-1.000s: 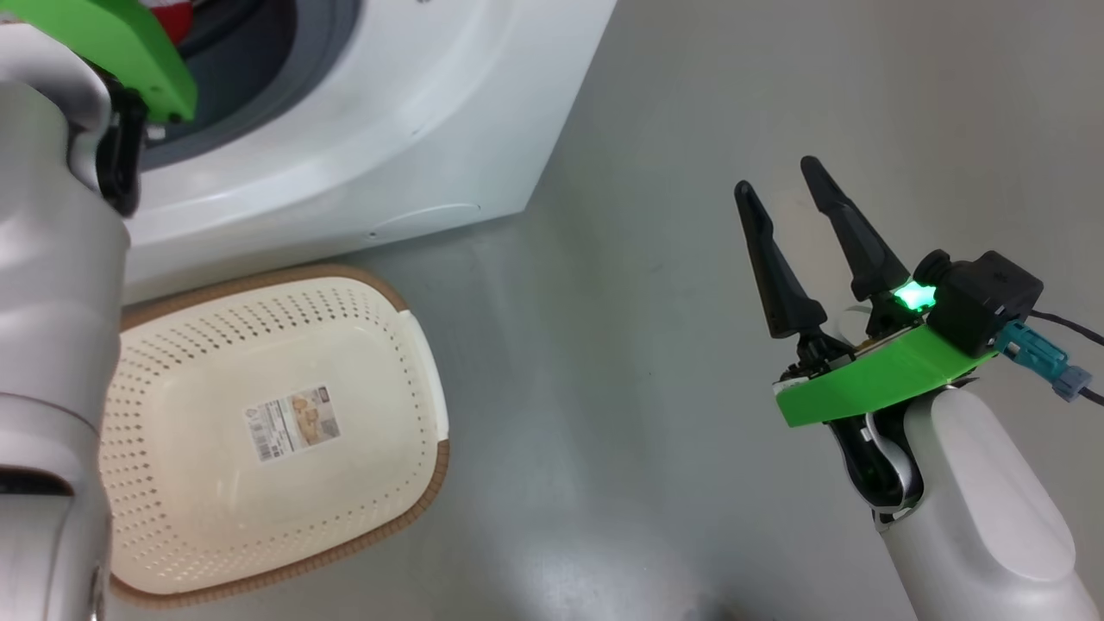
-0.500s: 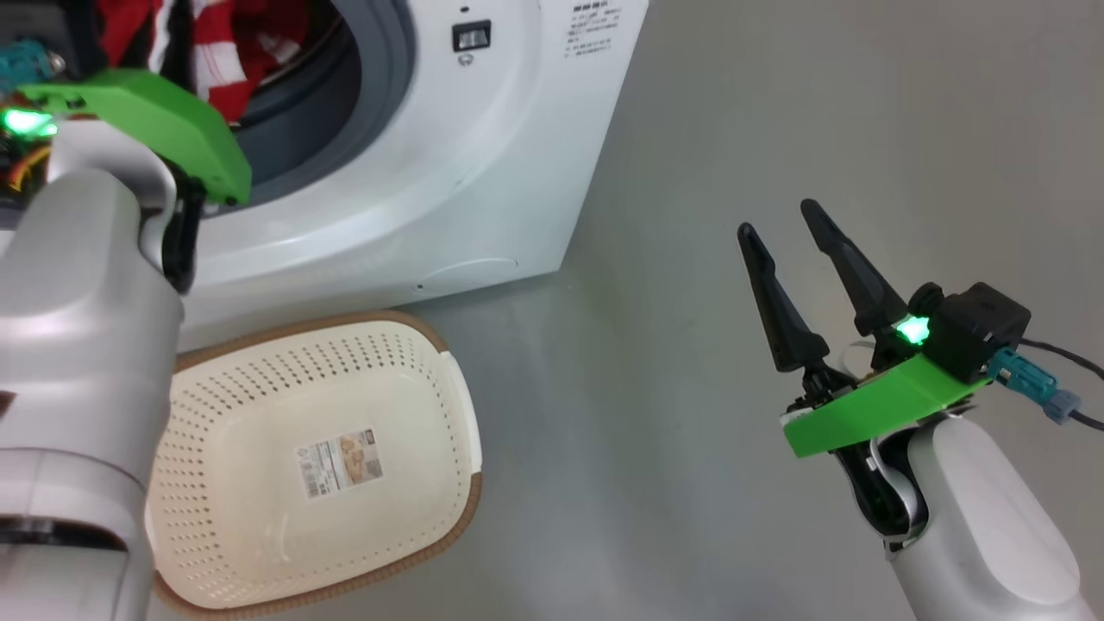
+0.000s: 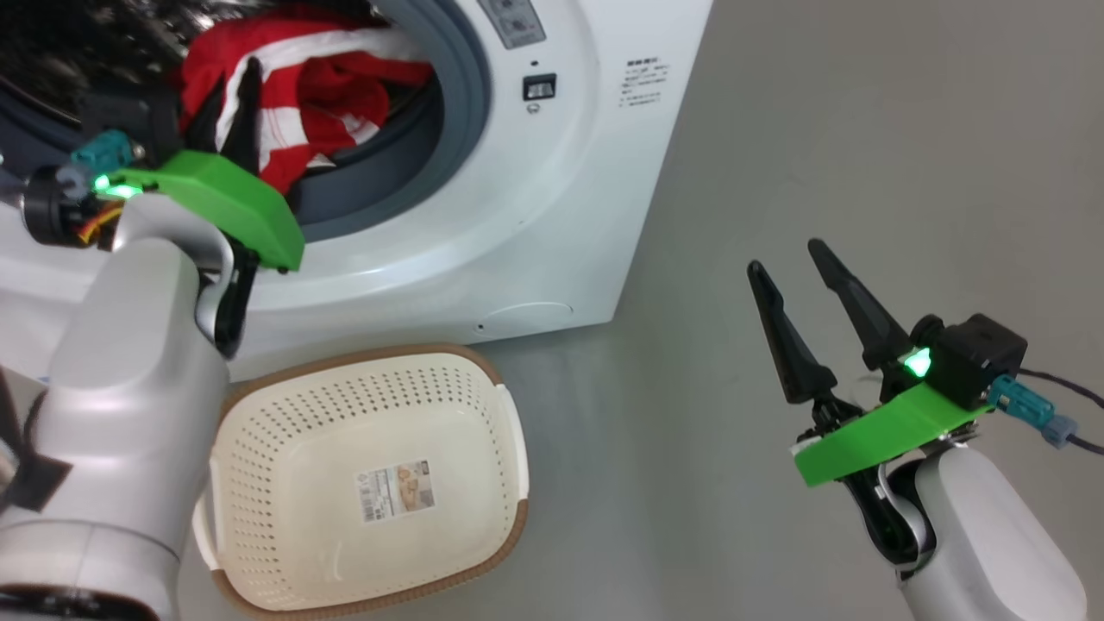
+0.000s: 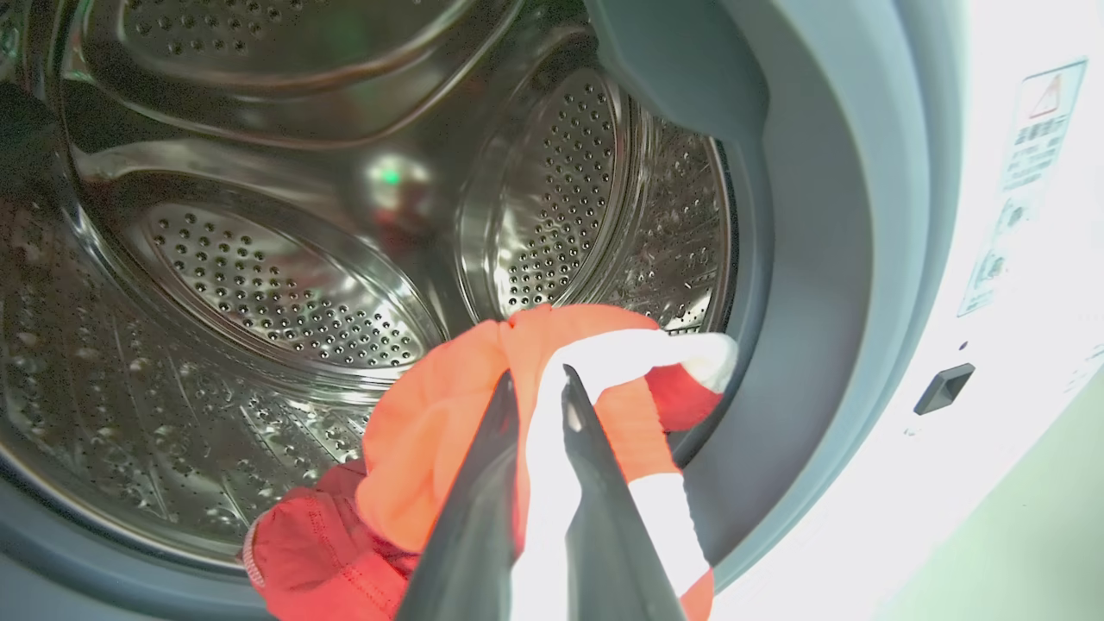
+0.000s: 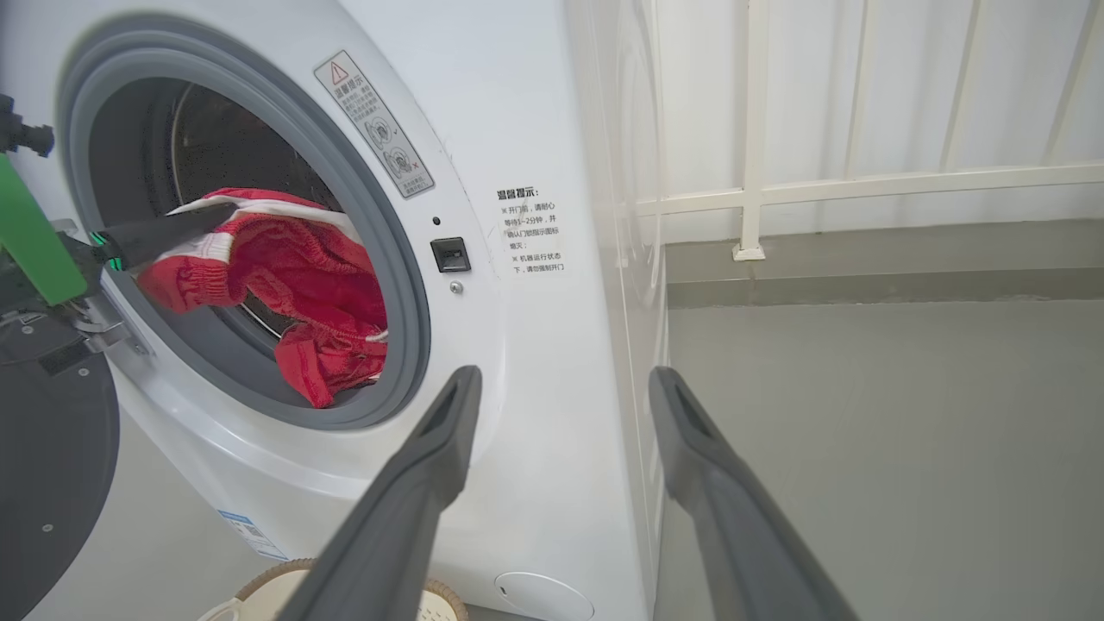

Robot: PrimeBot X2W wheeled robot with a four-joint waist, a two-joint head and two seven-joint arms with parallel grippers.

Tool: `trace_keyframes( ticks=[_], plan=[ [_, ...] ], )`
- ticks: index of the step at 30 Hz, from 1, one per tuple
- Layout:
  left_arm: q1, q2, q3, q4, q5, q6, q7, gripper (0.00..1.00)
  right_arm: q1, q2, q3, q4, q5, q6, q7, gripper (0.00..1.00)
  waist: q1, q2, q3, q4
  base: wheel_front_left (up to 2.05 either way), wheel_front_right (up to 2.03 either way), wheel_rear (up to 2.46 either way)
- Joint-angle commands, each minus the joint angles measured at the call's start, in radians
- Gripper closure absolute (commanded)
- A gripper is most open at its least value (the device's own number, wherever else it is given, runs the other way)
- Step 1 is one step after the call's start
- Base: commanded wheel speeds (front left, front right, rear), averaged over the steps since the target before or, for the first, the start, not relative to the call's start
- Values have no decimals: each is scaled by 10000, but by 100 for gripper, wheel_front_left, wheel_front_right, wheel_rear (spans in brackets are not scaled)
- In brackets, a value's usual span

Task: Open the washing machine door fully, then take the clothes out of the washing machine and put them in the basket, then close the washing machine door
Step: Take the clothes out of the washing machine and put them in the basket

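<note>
Comparing the head view with its earlier pictures, the whole scene slides down and to the right, so the camera has turned toward the washing machine (image 3: 535,216). The machine and the basket (image 3: 362,354) keep their places relative to each other. The drum mouth, cut off a second ago, now stands in plain sight, and with it the clothes (image 3: 319,95).

The left gripper (image 4: 536,373) stays narrowly closed on a fold of the red and white fabric, its fingers reaching in past the gasket (image 5: 405,285). The bundle hangs at the mouth of the drum (image 4: 259,285), with its lower part resting on the bottom gasket lip (not yet clear of the machine). The right gripper (image 3: 785,255) remains spread wide and holds nothing, over the floor (image 3: 776,129) well to the right of the machine.

Judgement: the door-opening step is done and extraction is in hand. The basket has received no garment and carries its paper label (image 3: 397,490) alone.

Surroundings: the basket sits on the floor just below the machine's front. The washing machine door (image 5: 43,483) stands swung open at the left of the right wrist view.

Obstructions: the gasket lip may snag the trailing cloth. The left forearm also hangs over the basket's left side, so the drop needs the arm to swing across.
</note>
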Motion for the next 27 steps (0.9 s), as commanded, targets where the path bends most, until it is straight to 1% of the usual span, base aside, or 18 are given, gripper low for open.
trace_keyframes(
  ticks=[1, 2, 5, 11, 15, 21, 24, 27],
  plan=[
    [260, 464, 112, -721, 5, 43, -108, 100, 362, -94, 158, -172, 133, 16, -48, 0, 0, 0, -411, 391, 0, 0, 0],
    [260, 464, 112, -721, 5, 43, -108, 100, 362, -94, 158, -172, 133, 16, -48, 0, 0, 0, -411, 391, 0, 0, 0],
    [789, 559, 84, -1501, -3, 160, -112, 100, 484, -152, 143, -137, 150, 16, -48, 0, 0, 0, -643, 593, 0, 0, 0],
    [1926, 808, 46, -3507, -115, 467, 273, 100, 695, -239, 159, -68, 192, 16, -48, 0, 0, 0, -1033, 965, 0, 0, 0],
    [2848, 1111, 25, -5282, -152, 831, 831, 100, 799, -283, 180, -86, 201, 16, -48, 0, 0, 0, -1154, 1140, 0, 0, 0],
    [4422, 1615, -8, -8226, -125, 1546, 1734, 100, 869, -334, 213, -110, 218, 16, -48, 0, 0, 0, -1148, 1290, 0, 0, 0],
    [5141, 1808, -24, -9343, -98, 1876, 2055, 100, 861, -350, 218, -128, 224, 16, -48, 0, 0, 0, -1117, 1310, 0, 0, 0],
    [5728, 1906, -47, -10182, -63, 2167, 2223, 100, 849, -370, 226, -128, 242, 16, -48, 0, 0, 0, -1105, 1323, 0, 0, 0]
  ],
)
